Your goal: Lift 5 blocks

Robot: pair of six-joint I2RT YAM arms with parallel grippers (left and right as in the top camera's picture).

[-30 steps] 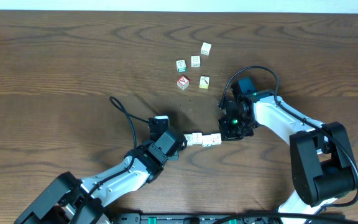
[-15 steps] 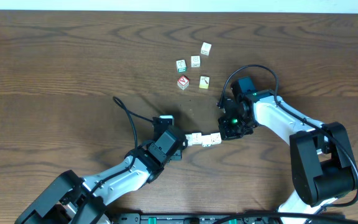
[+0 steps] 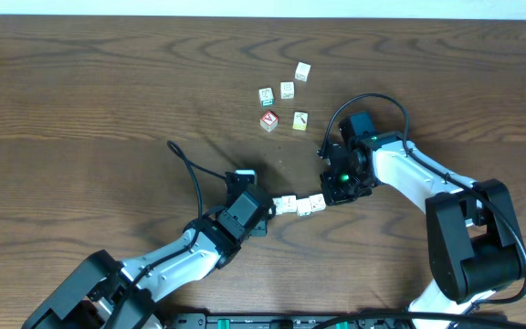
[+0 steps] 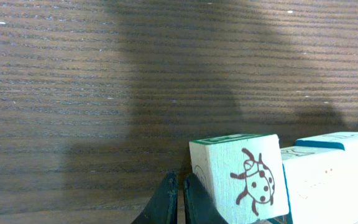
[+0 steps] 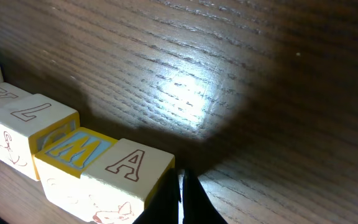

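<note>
Blocks are being pinched end to end right now: the row of blocks [image 3: 299,204] is sitting between both arms at the middle of the table [image 3: 80,82]. The left gripper [image 3: 271,203] is pressing its left end and the right gripper [image 3: 328,196] its right end. Both pairs of fingers are squeezed together with nothing between them, so they are working as pushers. The left wrist view is showing the ladybird block [image 4: 238,177] right beside the tips. The right wrist view is showing the A block [image 5: 129,171] against the other ones.

Since a second ago the left arm is edging in slightly and the row is holding its slightly kinked line, hardly shifting. I am reading that as the squeeze being kept firm for the lift. Whether the row is off the wood yet, I cannot tell.

Containers are not showing anywhere. The red-faced cube [image 3: 268,120] and four pale loose cubes [image 3: 287,90] are lying bare on the table, well apart from the row.
</note>
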